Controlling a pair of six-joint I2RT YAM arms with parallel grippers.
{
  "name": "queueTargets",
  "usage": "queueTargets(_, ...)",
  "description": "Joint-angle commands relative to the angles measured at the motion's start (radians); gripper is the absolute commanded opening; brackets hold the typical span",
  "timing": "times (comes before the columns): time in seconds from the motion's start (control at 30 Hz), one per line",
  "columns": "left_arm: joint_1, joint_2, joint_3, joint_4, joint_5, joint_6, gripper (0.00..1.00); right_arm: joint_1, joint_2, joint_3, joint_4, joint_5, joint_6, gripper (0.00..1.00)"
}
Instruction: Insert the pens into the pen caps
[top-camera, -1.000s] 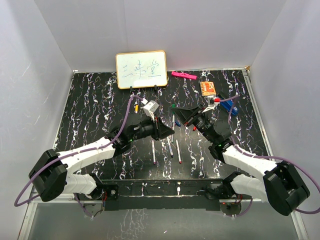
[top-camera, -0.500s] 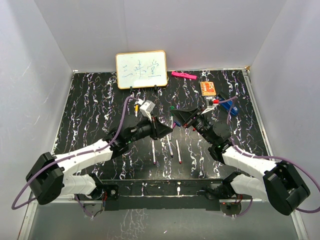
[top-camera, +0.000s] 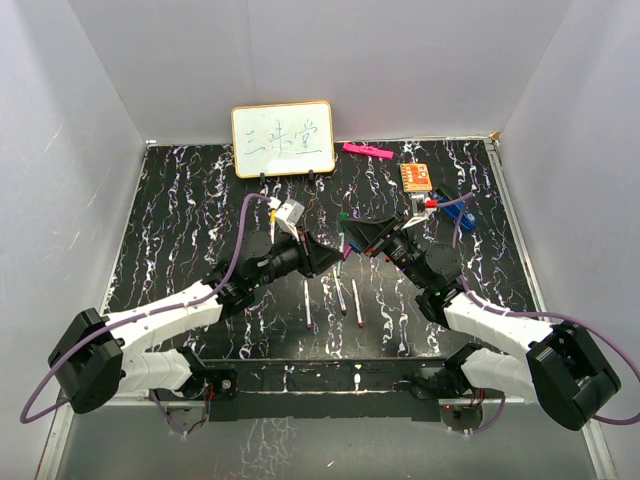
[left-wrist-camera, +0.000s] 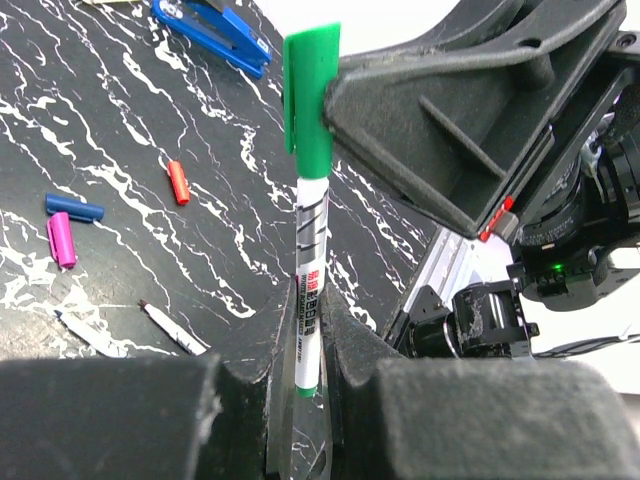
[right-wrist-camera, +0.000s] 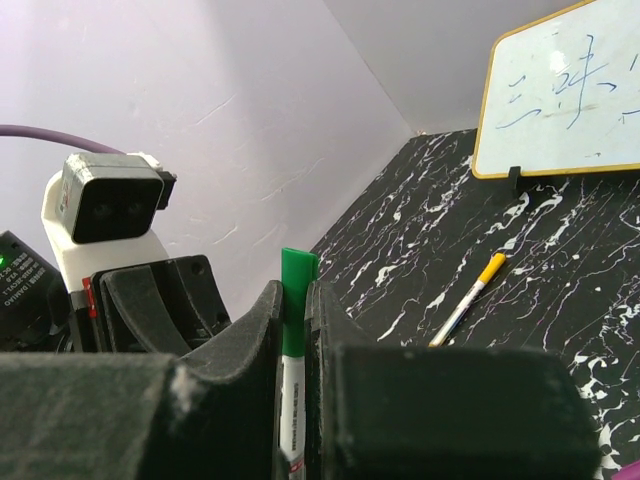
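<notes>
My left gripper (left-wrist-camera: 305, 300) is shut on a white pen (left-wrist-camera: 309, 250) with a green end, held upright above the table. A green cap (left-wrist-camera: 308, 90) sits over the pen's top end. My right gripper (right-wrist-camera: 293, 290) is shut on that green cap (right-wrist-camera: 297, 300), fingers meeting the left gripper's from the opposite side. In the top view both grippers (top-camera: 338, 255) (top-camera: 352, 235) meet mid-table with the green cap (top-camera: 344, 214) between them. Three uncapped pens (top-camera: 307, 303) (top-camera: 341, 298) (top-camera: 357, 303) lie below. Red (left-wrist-camera: 178, 182), blue (left-wrist-camera: 75, 208) and purple (left-wrist-camera: 61, 240) caps lie loose.
A yellow-capped pen (right-wrist-camera: 465, 300) lies near the small whiteboard (top-camera: 283, 139) at the back. A pink marker (top-camera: 367, 151), an orange card (top-camera: 416, 177) and a blue object (top-camera: 458, 210) sit at the back right. White walls enclose the table.
The left wrist has shifted slightly left and back, and the right gripper followed a little. Both grippers stay shut on the pen and cap.
</notes>
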Motion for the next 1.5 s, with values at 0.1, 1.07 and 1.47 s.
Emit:
queueTargets(0.1,0.004,0.039,0.055,0.139,-0.045,0.024,0.00,0.020,0.008,-0.003,-0.013,-0.012,-0.015,0.00)
queueTargets(1.07,0.130,-0.014,0.154,0.298,-0.102,0.069,0.00,0.172,0.064,0.016,-0.310,0.147,-0.176,0.00)
queueTargets(1.47,0.151,0.018,0.141,0.263,-0.042,0.036,0.00,0.184,0.124,0.085,-0.305,0.194,-0.176,0.00)
